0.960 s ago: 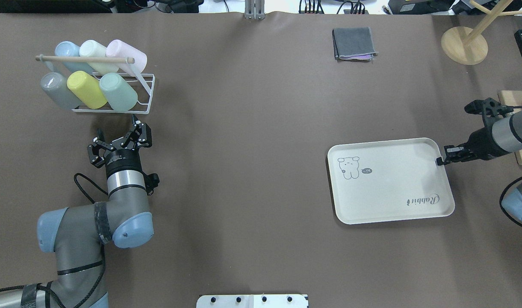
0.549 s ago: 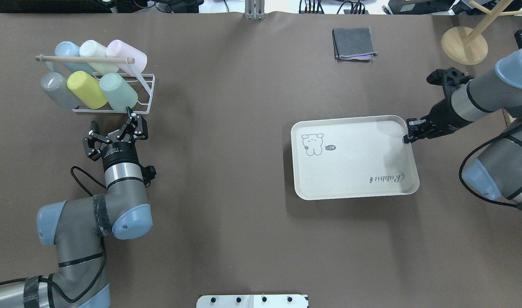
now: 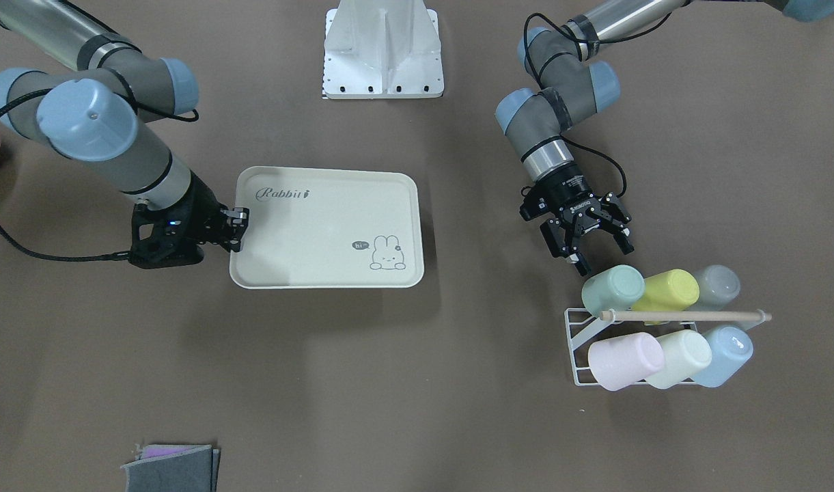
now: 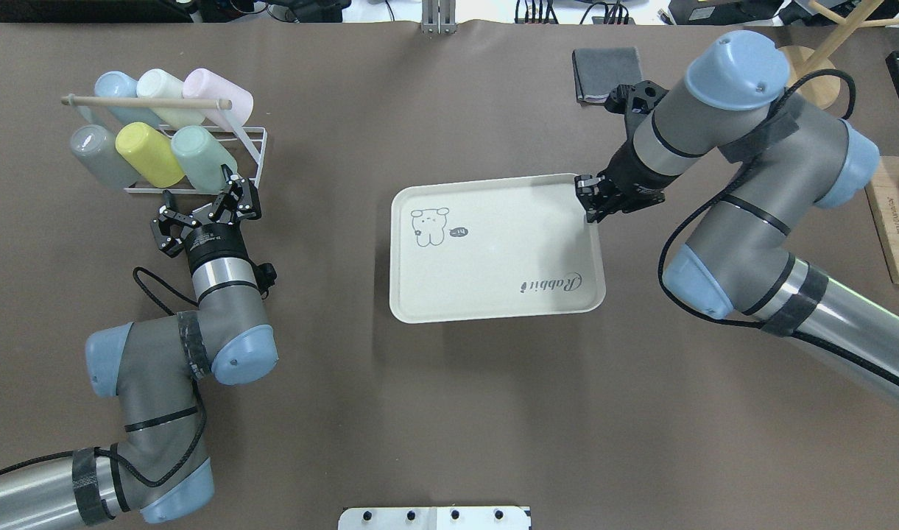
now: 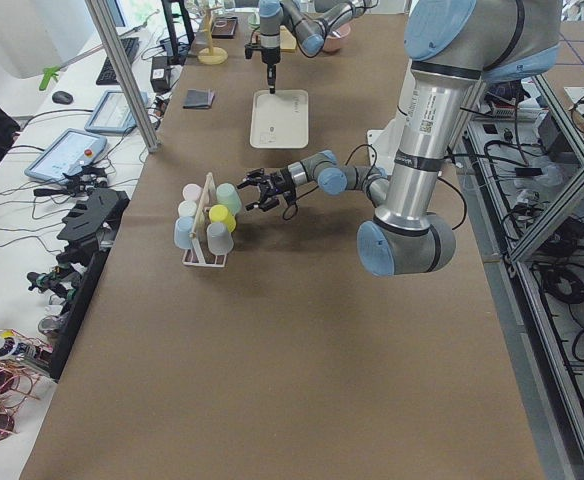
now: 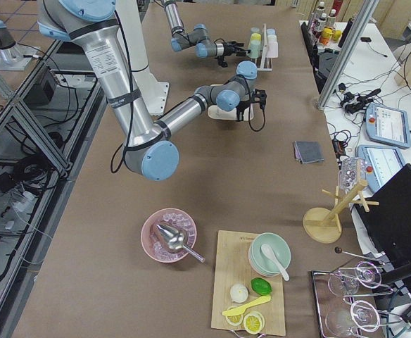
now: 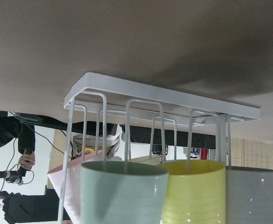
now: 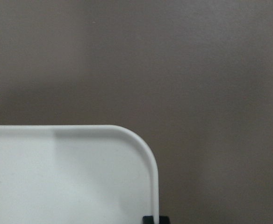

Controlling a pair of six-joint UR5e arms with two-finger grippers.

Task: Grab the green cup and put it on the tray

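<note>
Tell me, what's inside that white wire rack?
The rack holds six tilted cups: green cup, yellow cup, grey cup in one row; pink cup, cream cup, blue cup behind. Their openings are hidden.

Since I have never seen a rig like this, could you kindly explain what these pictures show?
This is a robot with two arms at a brown table; each arm ends in a two-finger tool. One picture looks down from behind the robot, one faces it from across the table, two look along the table from its ends, and two come from cameras on the wrists. On the table are a white wire rack holding six cups, among them the green cup, and a folded grey cloth. The right tool is shut on a corner of the cream tray. The left tool is open, close to the green cup, holding nothing.
</note>
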